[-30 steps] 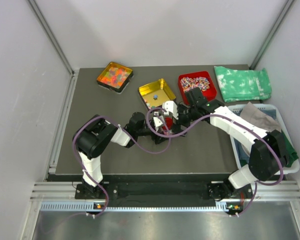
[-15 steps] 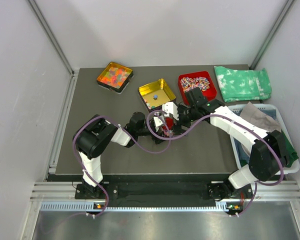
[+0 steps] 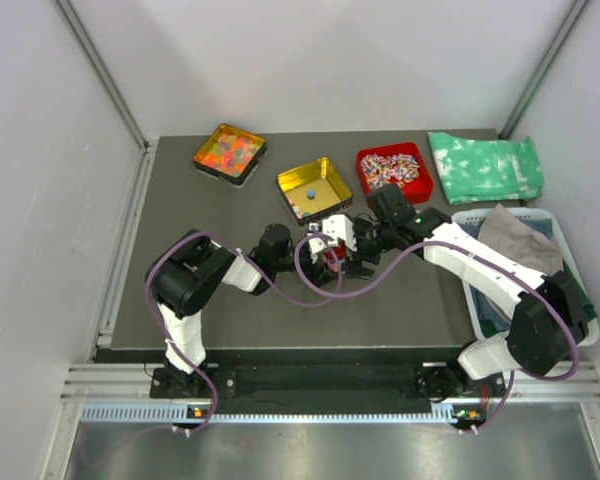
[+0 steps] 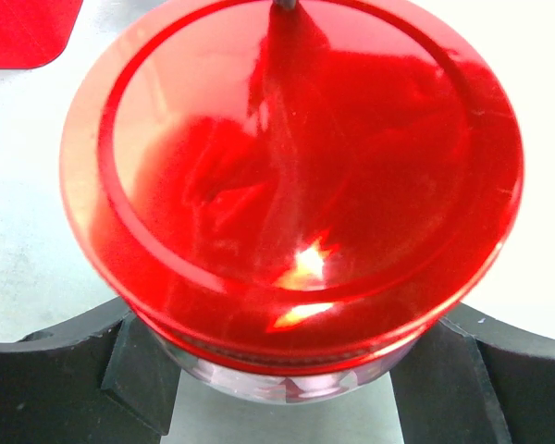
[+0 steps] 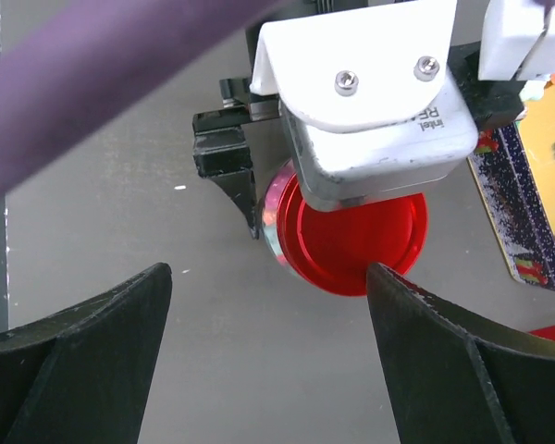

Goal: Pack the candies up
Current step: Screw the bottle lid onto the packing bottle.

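Observation:
A clear jar with a red lid stands on the dark table, and my left gripper is shut on its glass body just under the lid. In the top view the jar sits at the table's middle, with the left gripper on it. My right gripper is open and empty; the jar lies just beyond its fingertips, partly under the left wrist's white camera. The right gripper is right of the jar. A few candies lie in the yellow tray. The jar's contents are hidden.
An orange tray of gummy sweets is at the back left. A red tray of striped wrapped sweets is right of the yellow tray. A green cloth and a white basket of cloths are at the right. A purple cable loops near the jar.
My right gripper has moved a little nearer. The left gripper and the jar have stayed in place.

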`<state>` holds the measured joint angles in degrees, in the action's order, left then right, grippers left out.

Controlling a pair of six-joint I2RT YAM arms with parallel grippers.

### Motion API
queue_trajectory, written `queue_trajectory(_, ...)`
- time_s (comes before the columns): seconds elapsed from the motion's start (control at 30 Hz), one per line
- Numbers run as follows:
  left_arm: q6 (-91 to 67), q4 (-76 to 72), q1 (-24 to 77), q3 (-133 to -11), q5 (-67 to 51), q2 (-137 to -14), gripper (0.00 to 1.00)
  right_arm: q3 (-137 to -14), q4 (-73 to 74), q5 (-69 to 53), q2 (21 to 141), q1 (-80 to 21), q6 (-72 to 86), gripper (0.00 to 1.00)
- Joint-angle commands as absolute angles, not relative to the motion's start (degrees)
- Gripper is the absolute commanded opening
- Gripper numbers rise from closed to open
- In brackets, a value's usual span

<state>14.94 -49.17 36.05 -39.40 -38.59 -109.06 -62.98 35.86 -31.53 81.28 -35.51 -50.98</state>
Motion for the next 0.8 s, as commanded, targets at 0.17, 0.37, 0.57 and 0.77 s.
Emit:
queue_trajectory(0.17,17.05,-41.04,36.56,-38.76,-37.0,-111.53,0.58,-63.63,30.67,-29.01,79.89,-35.33,-47.2,0.84)
queue_trajectory(0.37,16.96,-40.96,36.56,-38.76,-36.91,-111.53,0.58,-65.39,29.8,-28.83,79.98,-34.19,-45.7,0.85)
queue_trajectory(0.57,16.96,-40.96,36.56,-38.76,-37.0,-111.62,0.58,-64.42,26.9,-27.51,82.09,-34.19,-45.53,0.86)
queue_trajectory(0.77,17.05,-40.96,36.56,-38.85,-37.0,-111.62,0.58,-65.04,27.51,-28.92,84.29,-34.8,-45.79,0.86)
